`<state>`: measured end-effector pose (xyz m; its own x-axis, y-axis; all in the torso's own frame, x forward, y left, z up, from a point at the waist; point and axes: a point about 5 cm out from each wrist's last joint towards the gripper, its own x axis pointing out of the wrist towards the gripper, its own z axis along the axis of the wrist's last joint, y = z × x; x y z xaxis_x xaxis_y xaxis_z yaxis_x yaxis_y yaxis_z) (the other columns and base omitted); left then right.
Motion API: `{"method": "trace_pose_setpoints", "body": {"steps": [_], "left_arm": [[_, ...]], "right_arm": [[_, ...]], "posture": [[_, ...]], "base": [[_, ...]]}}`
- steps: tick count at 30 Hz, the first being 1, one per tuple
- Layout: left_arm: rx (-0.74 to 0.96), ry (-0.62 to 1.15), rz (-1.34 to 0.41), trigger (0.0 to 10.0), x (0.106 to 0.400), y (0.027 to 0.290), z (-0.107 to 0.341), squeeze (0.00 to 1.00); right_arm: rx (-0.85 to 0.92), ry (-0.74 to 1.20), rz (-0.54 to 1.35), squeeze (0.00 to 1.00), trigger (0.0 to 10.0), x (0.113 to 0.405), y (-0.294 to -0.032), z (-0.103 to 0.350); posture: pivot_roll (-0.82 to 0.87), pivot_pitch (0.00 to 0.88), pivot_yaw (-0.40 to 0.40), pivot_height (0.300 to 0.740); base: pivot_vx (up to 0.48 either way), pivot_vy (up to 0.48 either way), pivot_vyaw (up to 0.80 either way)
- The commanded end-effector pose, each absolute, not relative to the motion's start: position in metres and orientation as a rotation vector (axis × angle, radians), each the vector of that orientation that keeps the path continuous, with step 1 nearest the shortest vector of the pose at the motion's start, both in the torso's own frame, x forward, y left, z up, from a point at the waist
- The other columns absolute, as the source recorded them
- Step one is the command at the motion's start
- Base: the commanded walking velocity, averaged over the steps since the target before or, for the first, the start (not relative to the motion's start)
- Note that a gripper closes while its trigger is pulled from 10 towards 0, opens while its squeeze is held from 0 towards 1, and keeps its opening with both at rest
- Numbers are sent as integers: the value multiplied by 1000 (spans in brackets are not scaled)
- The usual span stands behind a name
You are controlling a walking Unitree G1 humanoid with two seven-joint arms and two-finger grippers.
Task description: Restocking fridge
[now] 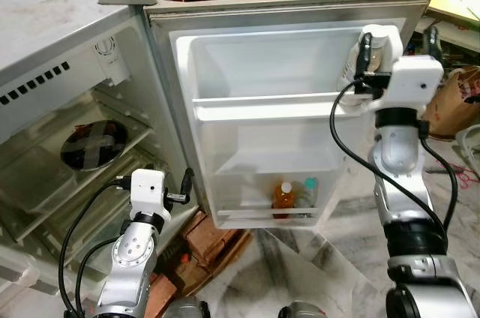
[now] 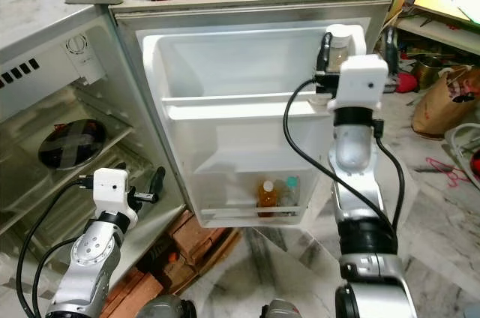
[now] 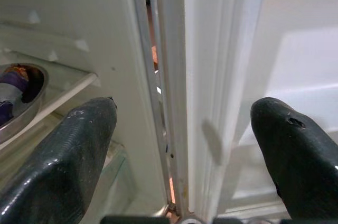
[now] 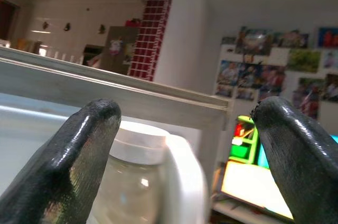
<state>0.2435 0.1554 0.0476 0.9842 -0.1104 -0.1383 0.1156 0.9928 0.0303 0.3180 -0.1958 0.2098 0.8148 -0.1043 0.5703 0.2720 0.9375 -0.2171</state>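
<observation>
The fridge door (image 1: 262, 14) stands wide open. At the right end of its top shelf (image 1: 262, 104) stands a clear jar with a white lid (image 1: 379, 39). My right gripper (image 4: 185, 123) is raised to that corner and is open, its fingers (image 4: 79, 150) spread on either side of the door's edge, with the jar just beyond the shelf wall (image 4: 182, 182). The bottom door shelf holds an orange drink bottle (image 1: 283, 196) and a teal-capped bottle (image 1: 306, 192). My left gripper (image 3: 179, 129) is low by the door's hinge edge, open and holding nothing.
A dark round dish (image 1: 94, 144) sits on a glass shelf inside the fridge. Bricks (image 1: 214, 239) lie under the fridge's front corner. A brown paper bag (image 1: 454, 100) and clutter stand on the marble floor to the right.
</observation>
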Motion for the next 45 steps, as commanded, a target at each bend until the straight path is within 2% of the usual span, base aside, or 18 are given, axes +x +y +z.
{"method": "trace_pose_setpoints", "body": {"steps": [1,8,9,10,11,12,13,26,29,33,45], "left_arm": [[46,146,-109,10000,243,157,45,0],[66,128,-114,10000,250,158,50,0],[75,130,-113,10000,252,157,50,0],[77,131,-111,10000,252,157,50,0],[78,131,-112,10000,252,156,50,0],[79,131,-113,10000,252,156,50,0],[75,132,-112,10000,252,155,50,0],[75,139,-112,10000,249,152,47,0],[78,142,-113,10000,249,151,46,0],[82,143,-114,10000,250,151,46,0],[104,177,-116,10000,251,148,38,0]], "right_arm": [[-310,-607,-215,1000,10000,315,-196,217],[-261,-472,-361,1000,10000,299,-225,194],[-168,-341,-443,624,10000,292,-239,167],[-121,-283,-477,624,10000,290,-244,155],[-104,-223,-498,118,10000,286,-248,140],[-99,-190,-506,118,10000,284,-250,132],[-104,-155,-506,0,10000,281,-250,123],[-39,12,-418,0,10000,273,-229,85],[-47,16,-327,0,10000,275,-216,82],[-68,-10,-231,0,10000,280,-203,87],[7,-20,-159,0,10000,285,-187,87]], "posture": [[-19,0,55,740],[-40,0,65,740],[-49,0,66,740],[-49,0,66,740],[-51,0,64,740],[-50,0,63,740],[-48,0,61,740],[-48,0,49,740],[-50,0,49,740],[-51,0,49,740],[-52,0,51,740]], "base": [[0,0,0],[0,0,0],[0,0,0],[0,0,0],[0,-262,0],[0,-262,0],[0,-416,0],[0,-441,0],[0,-480,0],[0,-480,800],[0,-480,791]]}}
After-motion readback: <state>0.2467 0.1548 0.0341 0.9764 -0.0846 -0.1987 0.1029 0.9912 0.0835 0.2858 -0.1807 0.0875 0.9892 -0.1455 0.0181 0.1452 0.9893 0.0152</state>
